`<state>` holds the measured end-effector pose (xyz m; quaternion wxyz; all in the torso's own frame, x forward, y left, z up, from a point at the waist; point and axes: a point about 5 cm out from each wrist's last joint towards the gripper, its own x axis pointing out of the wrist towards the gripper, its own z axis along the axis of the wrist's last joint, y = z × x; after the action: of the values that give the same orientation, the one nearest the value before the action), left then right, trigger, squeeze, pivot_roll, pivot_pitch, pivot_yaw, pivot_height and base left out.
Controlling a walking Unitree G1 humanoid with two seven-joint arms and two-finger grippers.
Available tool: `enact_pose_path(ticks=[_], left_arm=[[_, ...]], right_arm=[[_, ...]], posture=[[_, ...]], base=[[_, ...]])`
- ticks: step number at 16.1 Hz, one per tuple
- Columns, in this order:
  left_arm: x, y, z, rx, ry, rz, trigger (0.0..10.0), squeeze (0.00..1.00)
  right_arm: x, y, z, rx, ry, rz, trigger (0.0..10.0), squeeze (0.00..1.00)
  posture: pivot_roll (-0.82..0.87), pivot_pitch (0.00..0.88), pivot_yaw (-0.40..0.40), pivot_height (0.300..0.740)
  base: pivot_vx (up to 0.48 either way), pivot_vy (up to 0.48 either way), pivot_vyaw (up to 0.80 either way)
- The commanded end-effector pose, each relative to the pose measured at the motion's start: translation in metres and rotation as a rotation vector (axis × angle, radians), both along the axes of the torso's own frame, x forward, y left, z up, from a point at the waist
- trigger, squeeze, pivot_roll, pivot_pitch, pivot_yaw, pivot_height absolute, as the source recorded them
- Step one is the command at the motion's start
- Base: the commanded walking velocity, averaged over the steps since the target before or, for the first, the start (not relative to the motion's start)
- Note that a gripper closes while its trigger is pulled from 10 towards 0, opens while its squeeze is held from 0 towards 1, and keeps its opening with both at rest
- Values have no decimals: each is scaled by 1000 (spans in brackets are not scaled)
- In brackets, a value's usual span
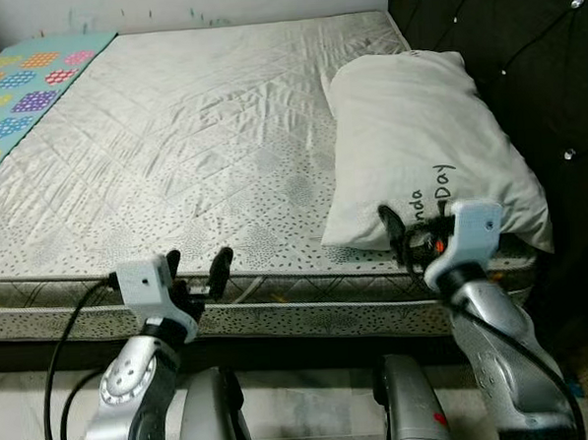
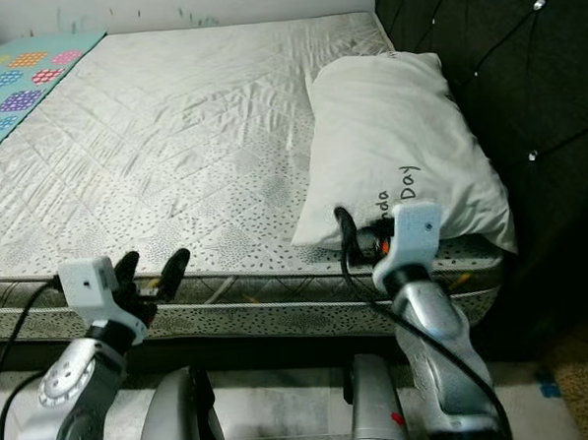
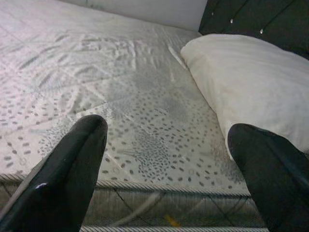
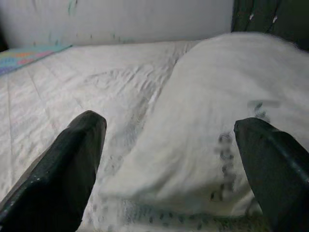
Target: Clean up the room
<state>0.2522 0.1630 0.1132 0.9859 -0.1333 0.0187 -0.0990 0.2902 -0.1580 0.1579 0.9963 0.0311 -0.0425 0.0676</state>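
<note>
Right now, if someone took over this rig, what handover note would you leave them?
Left gripper: open, holding nothing, at the near edge of the mattress.
Right gripper: open, holding nothing, at the near end of the white pillow.
The pillow lies along the headboard side; a patterned blanket sits at the far left corner.
Done: nothing gripped yet.
Left: probably grasp and set the pillow, then deal with the blanket.

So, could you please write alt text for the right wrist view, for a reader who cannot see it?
The open right pincer faces a white pillow with dark lettering, lying on a bare quilted mattress. Behind are a pale wall and a dark tufted headboard.
</note>
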Motion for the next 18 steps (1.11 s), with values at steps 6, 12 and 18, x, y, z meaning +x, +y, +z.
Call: enact_pose_path(ticks=[6,12,18], left_arm=[[4,3,3,22,-17,3,10000,0],[-2,-2,1,12,-8,-6,10000,0],[1,-5,2,18,-9,-24,10000,0]], right_arm=[[15,-4,10,77,-23,-83,10000,0],[16,-8,10,71,-18,-87,10000,0],[13,-9,7,77,-10,-102,10000,0]], posture=[[-203,0,67,578],[-197,0,62,642],[-203,0,73,663]], base=[[0,0,0],[0,0,-279],[0,0,-476]])
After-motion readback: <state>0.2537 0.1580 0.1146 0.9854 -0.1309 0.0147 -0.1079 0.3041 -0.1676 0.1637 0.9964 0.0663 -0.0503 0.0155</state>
